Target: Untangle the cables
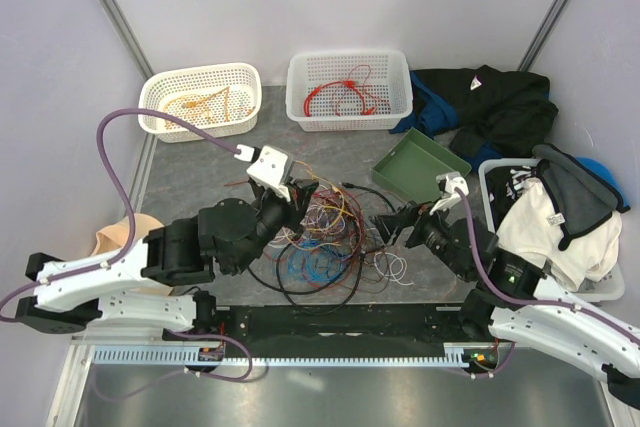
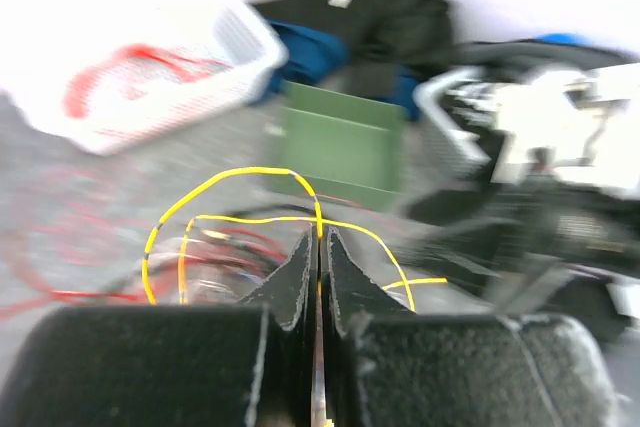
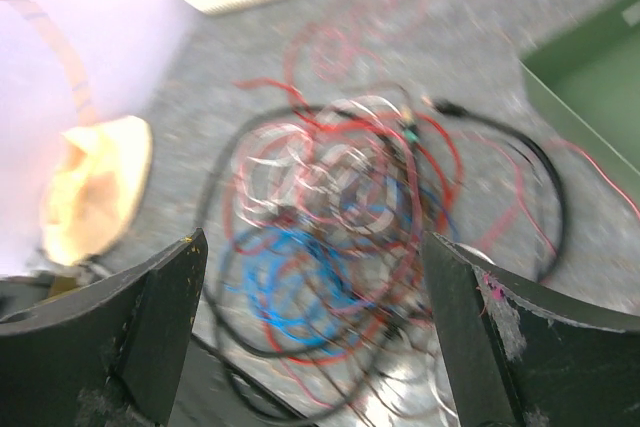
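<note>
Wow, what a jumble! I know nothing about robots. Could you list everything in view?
cable tangle: one heap; red, blue, orange, white, black; table centre
yellow cable: one; yellow; looping over the heap
left basket: one; white; back left
orange wires: a few; orange-yellow; in left basket
middle basket: one; white; back centre
red wires: a few; red; in middle basket
tray: one; green; right of heap
clothes pile: one; black, blue; back right
bin: one; white; right, stuffed with clothes
tan object: one; left edge, unclear what
left gripper: shut on yellow cable
right gripper: open, above the heap
</note>
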Robot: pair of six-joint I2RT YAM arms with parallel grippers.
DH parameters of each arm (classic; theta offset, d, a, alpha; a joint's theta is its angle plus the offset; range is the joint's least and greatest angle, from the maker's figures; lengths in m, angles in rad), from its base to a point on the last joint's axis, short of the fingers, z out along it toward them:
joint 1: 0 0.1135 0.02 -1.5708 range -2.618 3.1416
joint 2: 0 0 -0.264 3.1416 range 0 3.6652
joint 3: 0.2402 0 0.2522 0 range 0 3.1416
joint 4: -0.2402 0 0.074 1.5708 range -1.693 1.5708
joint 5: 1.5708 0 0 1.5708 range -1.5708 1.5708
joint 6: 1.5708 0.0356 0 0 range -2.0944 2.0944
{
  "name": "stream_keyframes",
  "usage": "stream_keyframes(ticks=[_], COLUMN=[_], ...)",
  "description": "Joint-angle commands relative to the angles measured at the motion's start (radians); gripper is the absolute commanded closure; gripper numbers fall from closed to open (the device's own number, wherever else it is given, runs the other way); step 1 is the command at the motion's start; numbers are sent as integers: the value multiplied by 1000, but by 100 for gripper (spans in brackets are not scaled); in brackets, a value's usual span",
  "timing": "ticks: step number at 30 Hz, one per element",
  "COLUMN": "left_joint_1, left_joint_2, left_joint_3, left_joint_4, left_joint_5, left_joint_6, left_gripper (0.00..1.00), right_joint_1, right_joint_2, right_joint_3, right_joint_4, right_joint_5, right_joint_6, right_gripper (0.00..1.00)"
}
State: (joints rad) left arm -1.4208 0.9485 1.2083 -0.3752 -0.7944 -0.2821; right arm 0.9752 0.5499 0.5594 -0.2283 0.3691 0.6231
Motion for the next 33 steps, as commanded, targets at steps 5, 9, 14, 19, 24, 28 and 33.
stream_keyframes(ticks=[5, 9, 14, 19, 24, 28, 33], left_joint_1=[314, 612, 933, 1127, 1270, 1375, 1401], left_joint_2=[25, 128, 352, 541, 708, 828, 946], left_joint_3=[77, 164, 356, 572, 718, 899, 1060], left_joint_4=[88, 53, 48, 42, 61, 62, 136], left_joint_5=[-54, 90, 190, 267, 328, 403, 458], left_joint_6=[242, 147, 54, -2, -46, -103, -95], left_gripper=[98, 98, 98, 98, 98, 98, 98], right_joint_1=[3, 3, 3, 3, 3, 3, 3], right_joint_2=[-51, -27, -2, 10, 45, 111, 169], right_joint_3=[59, 56, 65, 80, 68, 53, 63], right_joint_4=[167, 150, 119, 99, 115, 155, 187], right_joint_5=[-96, -90, -98, -78, -62, -73, -47], right_joint_6=[-36, -17, -11, -43, -72, -95, -152], right_gripper=[5, 5, 5, 4, 4, 3, 2])
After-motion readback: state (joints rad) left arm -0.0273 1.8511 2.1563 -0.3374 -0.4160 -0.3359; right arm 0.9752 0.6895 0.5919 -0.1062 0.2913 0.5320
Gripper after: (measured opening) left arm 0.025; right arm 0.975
